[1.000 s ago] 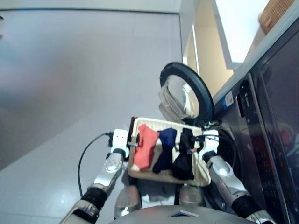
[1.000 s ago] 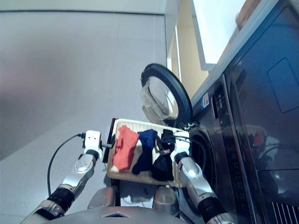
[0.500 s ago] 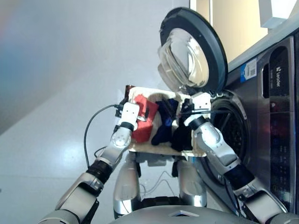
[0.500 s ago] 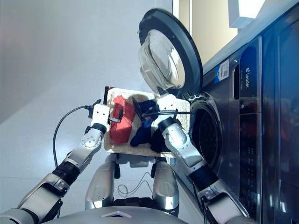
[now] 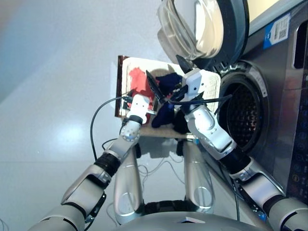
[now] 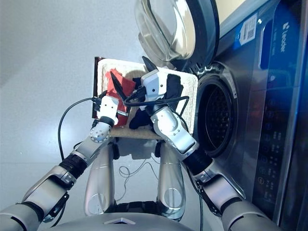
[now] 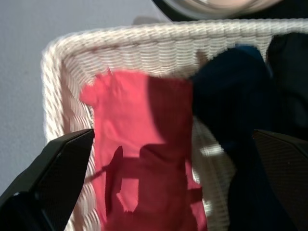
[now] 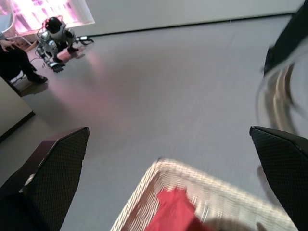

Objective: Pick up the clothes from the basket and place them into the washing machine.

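Observation:
The cream-white basket (image 5: 126, 63) sits in front of the washing machine (image 5: 269, 96), whose round door (image 5: 226, 19) stands open beside the metal drum (image 5: 244, 115). In the basket lie the clothes: a coral-red garment (image 7: 139, 144) at the left, a navy one (image 7: 226, 106) in the middle and a black one (image 6: 173, 86) at the right. My left gripper (image 5: 140, 97) is open at the near end of the red garment. My right gripper (image 5: 168, 74) is open wide, raised above the navy and red garments, holding nothing.
A brown board edge (image 5: 119, 86) runs along the basket's left side. A black cable (image 5: 96, 125) loops off my left wrist. Far off on the grey floor are a small robot (image 8: 55, 36) and a seated person's legs (image 8: 17, 60).
The view has tilted down towards the basket. My right gripper has lifted off the black garment's side and swung left over the navy and red ones. My left gripper has moved from outside the rim over the red garment.

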Motion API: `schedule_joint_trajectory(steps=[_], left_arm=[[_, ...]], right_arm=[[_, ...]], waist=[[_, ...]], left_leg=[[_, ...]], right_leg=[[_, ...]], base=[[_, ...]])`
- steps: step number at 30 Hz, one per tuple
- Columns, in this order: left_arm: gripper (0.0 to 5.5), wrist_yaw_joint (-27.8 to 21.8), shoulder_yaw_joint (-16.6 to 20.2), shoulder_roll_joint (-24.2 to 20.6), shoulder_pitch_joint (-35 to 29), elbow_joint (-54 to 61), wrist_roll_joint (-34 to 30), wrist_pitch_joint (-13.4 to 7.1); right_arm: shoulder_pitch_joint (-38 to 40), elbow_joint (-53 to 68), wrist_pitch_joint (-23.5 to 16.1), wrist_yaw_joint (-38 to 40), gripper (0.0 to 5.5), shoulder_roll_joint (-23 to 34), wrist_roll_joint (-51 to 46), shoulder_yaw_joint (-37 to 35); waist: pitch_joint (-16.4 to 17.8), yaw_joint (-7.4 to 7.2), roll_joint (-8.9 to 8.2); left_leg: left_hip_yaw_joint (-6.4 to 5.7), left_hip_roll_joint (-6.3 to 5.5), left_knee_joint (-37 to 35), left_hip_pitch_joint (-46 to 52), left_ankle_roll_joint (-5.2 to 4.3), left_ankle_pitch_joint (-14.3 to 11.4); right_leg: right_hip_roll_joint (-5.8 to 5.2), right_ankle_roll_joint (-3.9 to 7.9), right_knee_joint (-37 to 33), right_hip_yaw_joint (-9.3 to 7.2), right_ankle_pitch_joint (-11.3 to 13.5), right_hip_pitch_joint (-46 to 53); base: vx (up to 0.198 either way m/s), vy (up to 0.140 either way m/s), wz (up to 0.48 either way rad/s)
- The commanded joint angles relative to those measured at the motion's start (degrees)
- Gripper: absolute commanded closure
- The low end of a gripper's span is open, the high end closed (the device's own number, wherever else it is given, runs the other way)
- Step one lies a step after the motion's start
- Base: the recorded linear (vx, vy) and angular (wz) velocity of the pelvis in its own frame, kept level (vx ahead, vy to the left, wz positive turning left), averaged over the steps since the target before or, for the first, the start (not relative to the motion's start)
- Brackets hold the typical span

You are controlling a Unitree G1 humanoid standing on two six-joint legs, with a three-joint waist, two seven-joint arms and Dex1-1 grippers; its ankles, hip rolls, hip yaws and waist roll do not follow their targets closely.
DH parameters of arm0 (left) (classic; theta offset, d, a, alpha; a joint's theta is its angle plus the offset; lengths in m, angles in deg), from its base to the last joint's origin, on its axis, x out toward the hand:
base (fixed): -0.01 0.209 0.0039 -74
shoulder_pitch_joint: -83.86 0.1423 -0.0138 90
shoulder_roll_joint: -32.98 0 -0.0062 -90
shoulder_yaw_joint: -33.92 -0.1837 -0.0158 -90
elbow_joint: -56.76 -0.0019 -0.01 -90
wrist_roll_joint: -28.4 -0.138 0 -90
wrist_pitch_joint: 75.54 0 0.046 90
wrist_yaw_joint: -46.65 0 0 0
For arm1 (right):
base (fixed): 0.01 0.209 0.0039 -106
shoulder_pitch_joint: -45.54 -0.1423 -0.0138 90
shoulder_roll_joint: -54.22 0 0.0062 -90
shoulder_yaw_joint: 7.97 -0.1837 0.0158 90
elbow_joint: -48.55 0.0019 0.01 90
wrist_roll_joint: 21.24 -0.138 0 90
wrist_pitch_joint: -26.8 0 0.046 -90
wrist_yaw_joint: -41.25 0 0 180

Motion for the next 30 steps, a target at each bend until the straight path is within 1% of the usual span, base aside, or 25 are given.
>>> schedule_joint_trajectory(steps=[1, 5, 7, 10, 14, 17, 22, 24, 28, 30], left_arm=[[0.00, 1.5, -0.7, 2.1, -3.2, -1.1, 4.1, -2.3], [0.00, 1.3, 0.0, 2.5, -4.5, -3.9, 7.0, -1.4], [0.00, 0.2, 0.8, 2.6, -3.1, -8.3, 8.8, -1.3], [0.00, -0.3, 1.3, 2.9, -1.7, -10.2, 11.3, -1.2], [0.00, -0.3, 1.9, 2.6, -0.5, -12.1, 13.3, -1.2], [0.00, -0.1, 2.7, 2.1, 0.0, -13.9, 13.8, -0.9], [0.00, 0.8, 4.3, 0.9, 0.8, -15.9, 14.1, -0.9], [0.00, 0.7, 4.7, 1.0, 0.9, -16.9, 14.7, -0.9], [0.00, 0.7, 4.8, 0.6, 1.2, -16.9, 14.4, -1.0], [0.00, 0.7, 4.8, 0.6, 1.3, -16.8, 14.4, -1.0]], right_arm=[[-3.8, 5.2, -4.0, 0.4, 0.00, -2.2, -1.6, -0.3], [-5.0, 4.8, -4.0, 1.6, 0.00, -2.5, -1.4, -0.6], [-5.8, 5.1, -4.1, 1.9, 0.00, -2.7, -2.0, -0.9], [-5.6, 5.4, -4.4, 1.7, 0.00, -2.1, -2.4, -0.7], [-5.5, 6.0, -4.8, 1.9, 0.00, -1.1, -3.0, -0.5], [-5.9, 6.1, -4.7, 1.8, 0.00, -0.4, -3.5, -0.1], [-6.0, 6.4, -4.9, 1.3, 0.00, 0.3, -5.1, 0.7], [-5.9, 6.7, -4.9, 1.2, 0.00, 0.6, -5.5, 0.9], [-5.5, 7.2, -4.9, 0.9, 0.00, 1.0, -5.8, 0.8], [-5.4, 7.4, -4.9, 0.9, 0.00, 1.2, -6.0, 0.8]], waist=[[-0.6, -0.62, -0.33], [-0.6, -0.78, -0.18], [-0.6, -0.85, -0.33], [-0.6, -0.80, -0.32], [-0.6, -0.84, -0.30], [-0.6, -0.79, -0.27], [-0.6, -0.64, -0.19], [-0.6, -0.72, -0.17], [-0.6, -0.83, -0.17], [-0.6, -0.89, -0.14]], left_leg=[[-0.15, -0.39, 4.9, 0.0, -0.78, -5.7], [-0.04, -0.58, 5.7, -2.5, -0.54, -5.7], [0.22, -0.48, 6.0, -3.4, -0.44, -5.7], [0.15, -0.58, 6.2, -4.2, -0.33, -5.7], [0.15, -0.62, 6.2, -5.1, -0.42, -5.5], [0.23, -0.58, 5.9, -5.2, -0.42, -5.3], [0.41, -0.45, 5.3, -4.9, -0.48, -5.0], [0.66, -0.37, 5.1, -4.8, -0.48, -4.8], [1.12, -0.35, 4.4, -4.7, -0.48, -4.6], [1.08, -0.34, 4.4, -4.9, -0.47, -4.5]], right_leg=[[-1.31, 2.79, 4.1, 2.63, -3.2, -2.2], [-1.36, 2.76, 4.3, 2.99, -3.1, -4.4], [-1.20, 2.59, 4.6, 3.25, -3.1, -5.5], [-1.08, 2.56, 4.9, 3.34, -3.2, -6.5], [-1.22, 2.54, 5.1, 3.09, -3.2, -7.3], [-1.13, 2.49, 4.8, 3.10, -2.9, -7.5], [-0.70, 2.42, 4.2, 3.67, -2.6, -7.7], [-0.54, 2.37, 3.9, 3.85, -2.6, -7.8], [-0.42, 2.47, 3.1, 4.12, -2.1, -8.1], [-0.45, 2.44, 3.0, 4.13, -2.0, -8.2]], base=[[0.000, 0.000, 0.000], [0.000, 0.000, 0.000], [0.000, 0.000, 0.000], [0.000, 0.000, 0.000], [0.000, 0.000, 0.000], [0.000, 0.000, 0.000], [0.000, 0.000, 0.000], [0.000, 0.000, 0.000], [0.000, 0.000, 0.000], [0.000, 0.000, 0.000]])
